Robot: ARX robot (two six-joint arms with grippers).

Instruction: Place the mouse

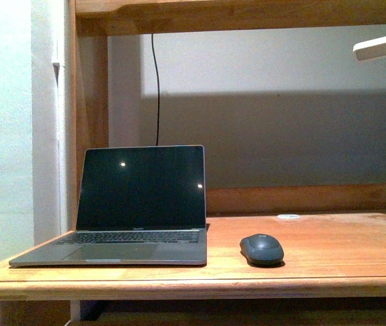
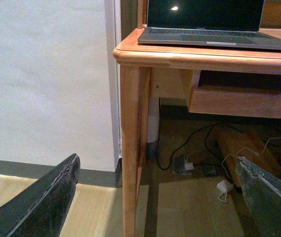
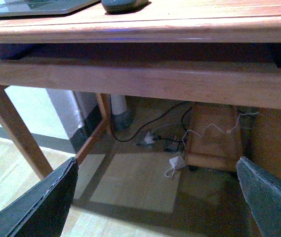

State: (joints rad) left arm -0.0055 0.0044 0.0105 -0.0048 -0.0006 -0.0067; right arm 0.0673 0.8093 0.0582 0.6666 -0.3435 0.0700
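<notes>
Dark grey mouse (image 1: 261, 248) on wooden worktop (image 1: 342, 251) just right of open laptop (image 1: 138, 204), both grippers' fingers (image 2: 41, 202) (image 3: 268, 197) spread wide, empty, below worktop level

Left gripper (image 2: 157, 197): 2 dark, broad fingers, worn pale edges. Right gripper (image 3: 157, 197): same, grey-black, matte.

A dark grey mouse (image 1: 261, 248) is seen on the orange-brown wooden tabletop (image 1: 342, 251). The laptop (image 1: 133, 210) is coloured grey, with a black screen.
</notes>
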